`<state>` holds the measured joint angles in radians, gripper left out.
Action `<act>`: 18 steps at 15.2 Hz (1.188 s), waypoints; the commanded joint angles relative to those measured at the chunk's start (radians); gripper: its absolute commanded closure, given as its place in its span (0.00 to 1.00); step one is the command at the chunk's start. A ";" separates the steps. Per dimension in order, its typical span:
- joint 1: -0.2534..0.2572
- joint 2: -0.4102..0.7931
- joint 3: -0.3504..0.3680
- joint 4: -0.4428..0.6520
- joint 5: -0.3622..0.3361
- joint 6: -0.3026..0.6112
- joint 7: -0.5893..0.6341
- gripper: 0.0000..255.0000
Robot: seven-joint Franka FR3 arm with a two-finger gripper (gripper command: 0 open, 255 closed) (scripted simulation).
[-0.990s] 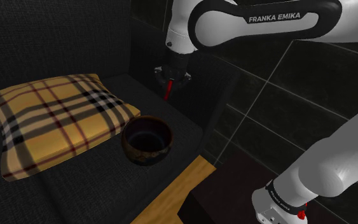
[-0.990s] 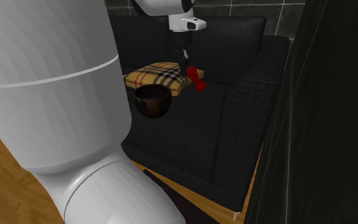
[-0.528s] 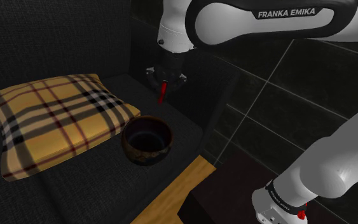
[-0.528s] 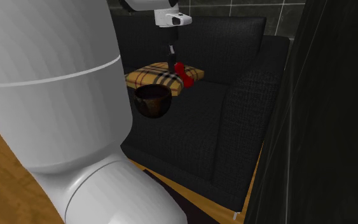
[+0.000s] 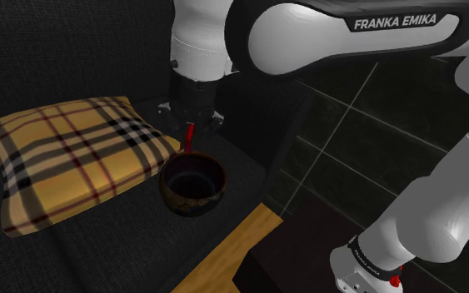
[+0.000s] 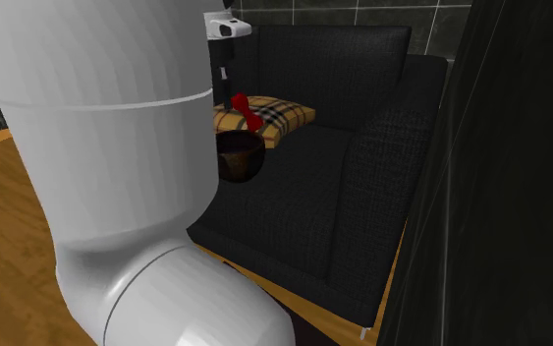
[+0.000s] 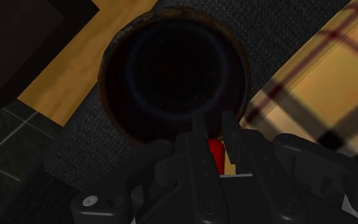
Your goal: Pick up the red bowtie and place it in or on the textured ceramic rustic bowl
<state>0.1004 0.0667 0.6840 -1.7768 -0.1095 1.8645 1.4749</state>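
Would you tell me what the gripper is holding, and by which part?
The red bowtie, pinched by its upper end in the gripper; the rest hangs below.

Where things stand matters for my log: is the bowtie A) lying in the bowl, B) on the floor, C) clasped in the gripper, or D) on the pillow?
C: the bowtie hangs clasped in the gripper, close by the bowl's rim.

White, glossy, rounded arm (image 5: 299,42); white "FRANKA EMIKA" lettering (image 5: 395,22) on a black band (image 5: 457,15). All-black two-finger hand (image 7: 213,130), small silver screws (image 7: 89,201) set in its housing.
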 commanded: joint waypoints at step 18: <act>0.020 0.062 0.008 -0.129 -0.054 0.171 0.069 1.00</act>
<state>0.1252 0.1190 0.6990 -1.8980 -0.1573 2.0395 1.5419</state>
